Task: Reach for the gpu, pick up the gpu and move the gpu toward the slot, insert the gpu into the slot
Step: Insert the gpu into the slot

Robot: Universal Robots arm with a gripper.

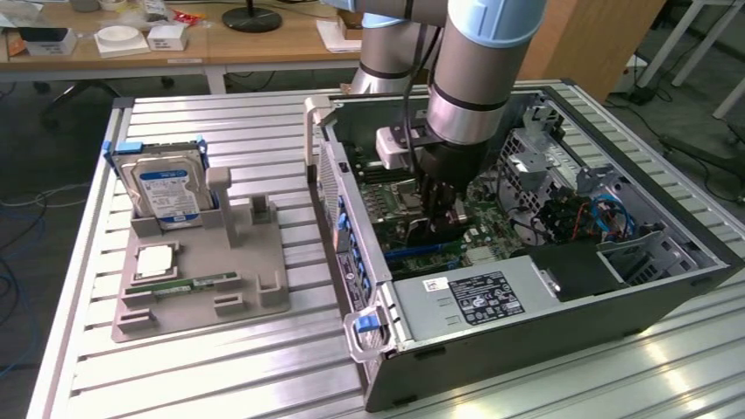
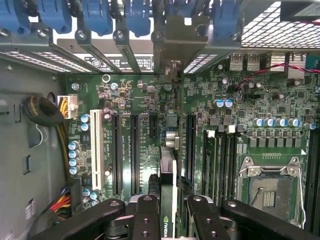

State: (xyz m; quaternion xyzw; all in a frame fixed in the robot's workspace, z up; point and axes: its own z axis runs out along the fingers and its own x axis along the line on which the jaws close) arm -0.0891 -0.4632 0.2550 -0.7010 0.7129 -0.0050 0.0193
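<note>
Arm [image 1: 472, 78]: reaches down into the open case [image 1: 652, 288].
Gripper [image 1: 440, 218]: low over the motherboard [image 1: 489, 240], near the case's middle.
Fixture [image 1: 198, 262]: grey, on the table [image 1: 233, 367], beside the case at the exterior view's left.
Hard drive [image 1: 167, 192]: upright at the fixture's far end.

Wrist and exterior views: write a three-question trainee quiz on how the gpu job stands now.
1. True or false: the gripper is shut on the gpu.
2. Where is the gpu? A) on the grey holder B) over the motherboard inside the computer case
3. What blue-labelled item stands in the grey holder?

Key: 1 true; 2 B; 3 the hard drive.
</note>
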